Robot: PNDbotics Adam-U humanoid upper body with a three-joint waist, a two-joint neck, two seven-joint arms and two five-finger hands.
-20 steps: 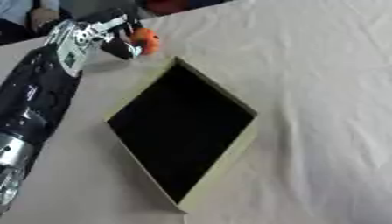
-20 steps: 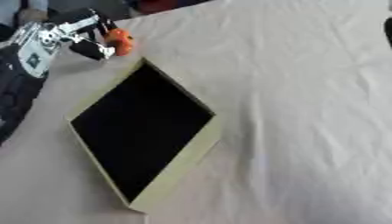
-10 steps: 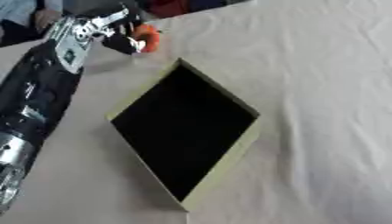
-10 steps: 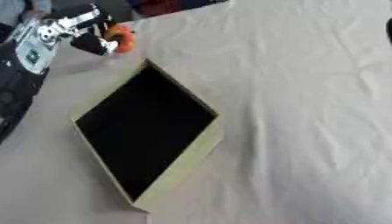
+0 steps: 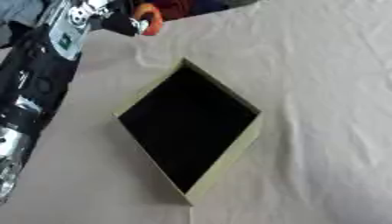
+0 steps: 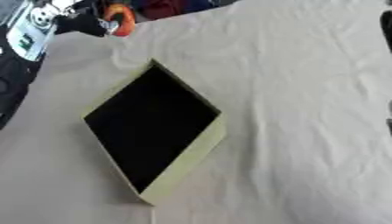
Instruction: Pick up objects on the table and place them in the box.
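My left arm comes in along the left side and its hand (image 5: 110,18) is at the far left of the table. Its fingers curl round a small orange object (image 5: 151,19), which shows just right of the hand and beyond the box's far corner. The box (image 5: 232,158) is a shallow pale-yellow tray with a black inside, turned like a diamond in the middle of the table. Nothing shows inside it. In the right eye view a dark sliver that may be my right hand (image 6: 387,22) pokes in at the right edge.
A wrinkled beige cloth (image 5: 321,87) covers the table. Dark and red shapes (image 6: 165,6) lie past the far edge, behind the orange object.
My left hand has moved up, and the orange object has gone with it. The box has stayed put.
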